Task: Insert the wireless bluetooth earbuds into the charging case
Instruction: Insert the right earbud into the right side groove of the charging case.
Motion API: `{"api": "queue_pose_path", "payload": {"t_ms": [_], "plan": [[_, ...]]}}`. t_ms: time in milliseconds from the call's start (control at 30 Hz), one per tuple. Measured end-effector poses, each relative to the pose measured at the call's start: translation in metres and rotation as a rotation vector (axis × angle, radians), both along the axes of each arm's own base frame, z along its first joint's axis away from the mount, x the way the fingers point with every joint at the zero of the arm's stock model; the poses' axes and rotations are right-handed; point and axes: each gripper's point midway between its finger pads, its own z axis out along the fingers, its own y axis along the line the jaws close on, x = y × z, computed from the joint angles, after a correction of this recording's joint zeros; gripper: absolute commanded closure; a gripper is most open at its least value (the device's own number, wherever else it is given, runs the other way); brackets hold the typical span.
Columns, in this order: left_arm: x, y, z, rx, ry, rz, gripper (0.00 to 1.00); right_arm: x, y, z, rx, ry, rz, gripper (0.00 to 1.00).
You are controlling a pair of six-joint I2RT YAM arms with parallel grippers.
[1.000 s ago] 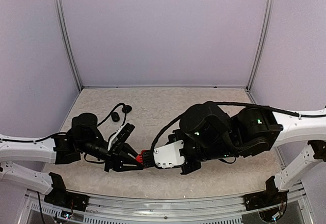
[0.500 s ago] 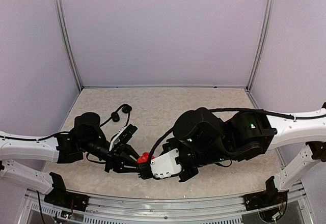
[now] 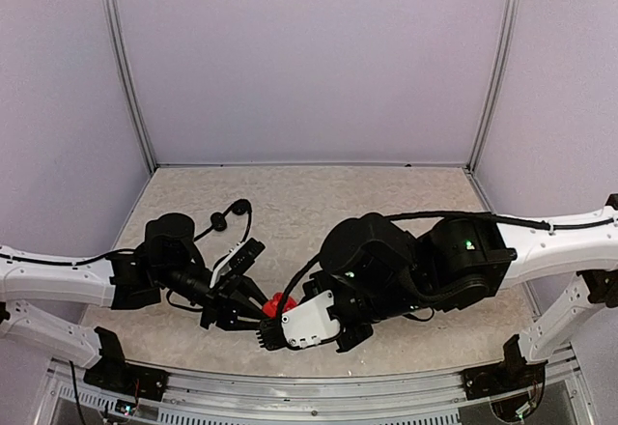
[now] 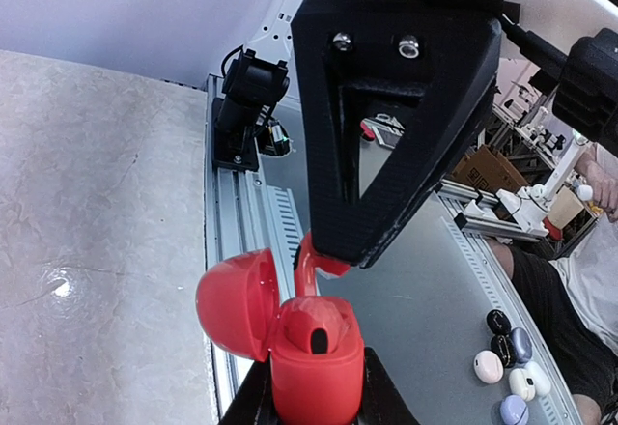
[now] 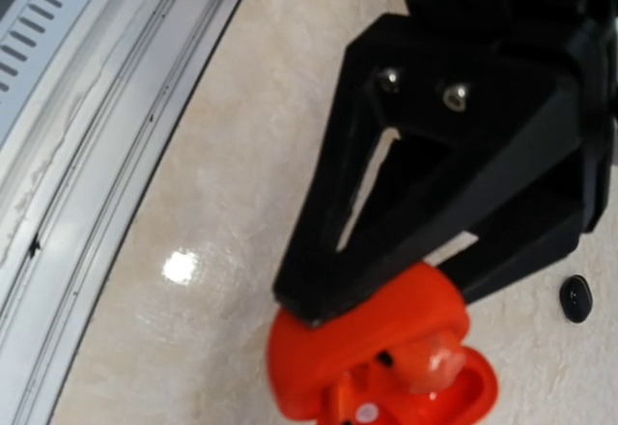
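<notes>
My left gripper (image 4: 309,391) is shut on the red charging case (image 4: 317,367) and holds it upright, with its lid (image 4: 235,299) hinged open to the left. One red earbud (image 4: 314,328) sits in the case. My right gripper (image 4: 340,249) is shut on a second red earbud (image 4: 307,263), whose stem points down and touches the case's mouth. In the top view the case (image 3: 279,302) sits between the left gripper (image 3: 253,311) and the right gripper (image 3: 274,326) near the front edge. In the right wrist view the case (image 5: 367,357) lies just under my right gripper (image 5: 386,295).
A small black earbud (image 5: 575,298) lies on the table beside the case. The metal rail of the table's front edge (image 4: 253,241) runs in front of the grippers. Several small black, white and lilac pieces (image 4: 507,357) lie on a grey surface beyond it. A black cable (image 3: 230,214) loops behind the left arm.
My right gripper has moved left and toward the front edge, bringing the red earbud down onto the open case. My left gripper has shifted only slightly and keeps hold of the case.
</notes>
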Motion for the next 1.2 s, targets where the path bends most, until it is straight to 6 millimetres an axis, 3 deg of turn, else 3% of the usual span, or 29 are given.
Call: {"api": "queue_pose_path", "payload": {"t_ms": [1200], "plan": [[-0.012, -0.006, -0.013, 0.052, -0.016, -0.082, 1.0, -0.011, -0.001, -0.009, -0.057, -0.062, 0.091, 0.93]]}}
